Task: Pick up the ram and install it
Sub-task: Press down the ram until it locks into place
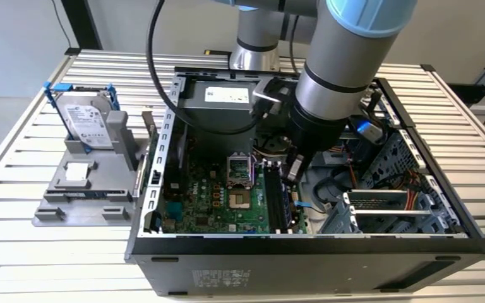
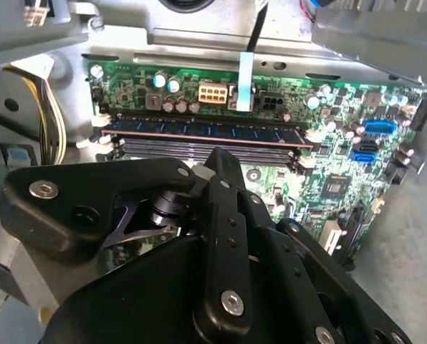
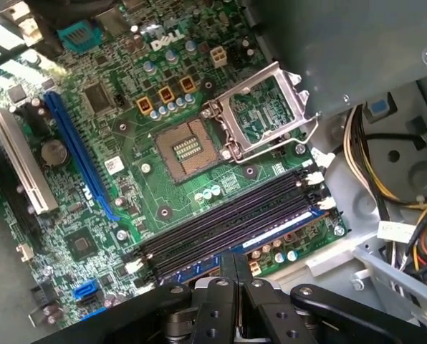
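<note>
Black sheet-metal case [image 1: 310,259], lid off, fills the lower middle of the exterior view; its front wall is nearest.

Inside it lies a green motherboard [image 1: 217,196], densely studded, with a bare square processor socket [image 3: 188,149] and its hinged steel frame flipped up.

Beside the socket run long black memory slots [image 3: 228,215], parallel, with white end latches.

Ram [image 2: 199,131]: thin dark stick with bluish chips, standing on edge in the outermost slot, just under the fingertips.

Gripper [image 2: 223,159]: matte black linkage with bright screws, fingers pressed together with nothing between them, tips down over the slots.

Arm [image 1: 343,57]: grey tube with pale blue cap, coming steeply down from the top of the exterior view.

Silver box [image 1: 225,95] at the case's back, white label, print too small to read.

Toward the exterior view's left, a silver hard drive [image 1: 86,123] with blue rails stands in a grey fixture [image 1: 83,189] on the slatted aluminium table [image 1: 23,265].
</note>
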Robot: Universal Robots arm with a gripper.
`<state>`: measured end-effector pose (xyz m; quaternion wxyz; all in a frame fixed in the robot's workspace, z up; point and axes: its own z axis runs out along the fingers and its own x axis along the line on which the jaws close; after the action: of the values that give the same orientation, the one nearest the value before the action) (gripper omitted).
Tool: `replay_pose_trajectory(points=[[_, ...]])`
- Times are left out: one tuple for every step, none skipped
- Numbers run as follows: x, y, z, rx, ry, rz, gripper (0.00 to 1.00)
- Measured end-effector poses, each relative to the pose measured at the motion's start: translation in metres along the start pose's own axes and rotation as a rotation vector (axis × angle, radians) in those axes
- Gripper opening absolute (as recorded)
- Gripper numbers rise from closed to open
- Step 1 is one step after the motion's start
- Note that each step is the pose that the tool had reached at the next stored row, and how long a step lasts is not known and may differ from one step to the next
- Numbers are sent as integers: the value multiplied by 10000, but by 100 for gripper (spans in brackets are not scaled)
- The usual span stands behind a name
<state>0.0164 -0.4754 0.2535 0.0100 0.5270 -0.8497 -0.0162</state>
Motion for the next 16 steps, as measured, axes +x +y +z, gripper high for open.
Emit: replay_pose_trajectory(points=[[0,0,0,-8,-10,-136,0],[0,0,0,-14,-19,-271,0],[0,0,0,-21,-27,-418,0],[0,0,0,-28,-38,-545,0],[0,0,0,-35,-48,-665,0],[0,0,0,-42,-58,-794,0],[0,0,0,-47,-64,-901,0],[0,0,0,-51,-68,-1005,0],[0,0,0,-54,-69,-1097,0],[0,-1,0,-56,-68,-1193,0],[-1,-2,0,-57,-67,-1284,0],[-5,-10,-1,-63,-59,-1638,0],[-6,-13,-1,-65,-60,-1720,0],[-8,-16,-1,-67,-63,-1795,0],[-10,-20,0,-70,-66,-1865,0],[-11,-23,-1,-73,-67,-1947,0]])
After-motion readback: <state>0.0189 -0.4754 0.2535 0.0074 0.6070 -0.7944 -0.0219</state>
